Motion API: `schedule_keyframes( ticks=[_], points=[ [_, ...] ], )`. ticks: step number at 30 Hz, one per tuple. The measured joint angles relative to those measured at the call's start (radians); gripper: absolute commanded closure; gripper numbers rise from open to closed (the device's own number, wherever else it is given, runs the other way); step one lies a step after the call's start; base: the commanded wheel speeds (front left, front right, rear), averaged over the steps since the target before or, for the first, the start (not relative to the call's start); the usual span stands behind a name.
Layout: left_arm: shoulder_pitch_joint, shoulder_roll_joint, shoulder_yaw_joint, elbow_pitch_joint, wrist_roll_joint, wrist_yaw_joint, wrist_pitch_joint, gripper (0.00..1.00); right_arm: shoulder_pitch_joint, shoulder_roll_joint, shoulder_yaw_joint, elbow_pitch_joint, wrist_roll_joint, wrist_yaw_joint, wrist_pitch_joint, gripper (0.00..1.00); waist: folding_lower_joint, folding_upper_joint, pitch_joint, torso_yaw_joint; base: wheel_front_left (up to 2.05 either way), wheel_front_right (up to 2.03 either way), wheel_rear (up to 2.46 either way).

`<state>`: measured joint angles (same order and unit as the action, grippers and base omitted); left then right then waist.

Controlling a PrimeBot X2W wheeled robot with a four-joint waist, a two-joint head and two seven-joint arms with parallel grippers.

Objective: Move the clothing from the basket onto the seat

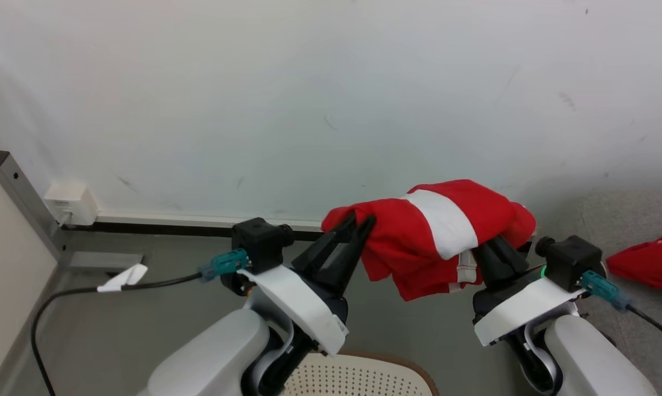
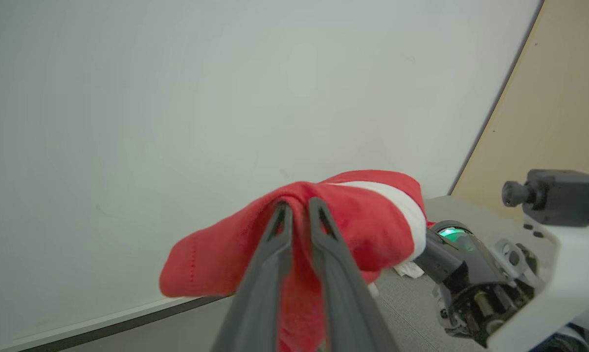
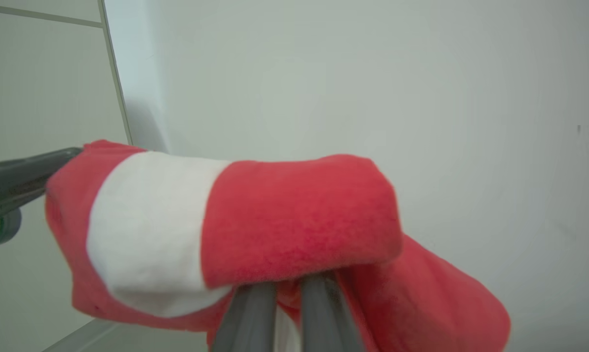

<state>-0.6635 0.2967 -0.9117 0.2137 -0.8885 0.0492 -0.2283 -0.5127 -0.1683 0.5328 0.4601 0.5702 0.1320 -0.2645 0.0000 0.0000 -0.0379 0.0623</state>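
Delivered: one garment (image 1: 647,261) on seat (image 1: 611,220), right edge; in transit: second garment (image 1: 446,220), mid-frame, pinched in my narrowed left gripper (image 1: 362,218) and right gripper (image 3: 288,293); basket (image 1: 413,366) contents unseen.

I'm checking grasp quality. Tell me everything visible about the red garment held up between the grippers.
The garment is soft bright-red fabric with a broad white band and striped trim low down. Bunched and sagging, it hangs in the air between the left gripper and right gripper, both pinching it.
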Motion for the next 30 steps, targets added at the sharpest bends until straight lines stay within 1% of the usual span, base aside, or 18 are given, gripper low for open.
schedule_keyframes(
  ticks=[7,13,17,19,24,30],
  points=[
    [0.037,0.008,-0.019,-0.019,0.023,0.005,-0.011,0.0,0.036,-0.024,-0.094,-0.072,-0.043,0.0,0.0,1.0,-0.0001,0.0,0.002,-0.013,0.0,0.0,0.0],
    [0.059,0.022,-0.026,-0.032,0.057,0.019,-0.02,0.0,0.062,-0.057,-0.16,-0.12,-0.067,0.0,0.0,1.0,-0.0001,0.0,0.008,-0.048,0.0,0.0,0.0],
    [0.069,0.026,-0.035,-0.032,0.094,0.022,-0.028,0.0,0.091,-0.074,-0.166,-0.137,-0.051,0.0,0.0,1.0,-0.0001,0.0,0.016,-0.088,0.0,0.0,0.0],
    [0.068,0.027,-0.041,-0.035,0.139,0.022,-0.03,0.0,0.101,-0.088,-0.174,-0.147,-0.044,0.0,0.0,1.0,-0.0001,0.0,0.021,-0.111,0.0,0.0,0.0],
    [0.076,0.018,-0.031,-0.029,0.168,0.012,-0.033,0.0,0.128,-0.109,-0.204,-0.175,-0.049,0.0,0.0,1.0,-0.0001,0.0,0.035,-0.178,0.0,0.0,0.0],
    [0.078,0.008,-0.026,-0.001,0.209,0.004,-0.035,0.0,0.163,-0.105,-0.247,-0.21,-0.074,0.0,0.0,1.0,0.0,0.0,0.055,-0.265,0.0,0.0,0.0]
  ],
)
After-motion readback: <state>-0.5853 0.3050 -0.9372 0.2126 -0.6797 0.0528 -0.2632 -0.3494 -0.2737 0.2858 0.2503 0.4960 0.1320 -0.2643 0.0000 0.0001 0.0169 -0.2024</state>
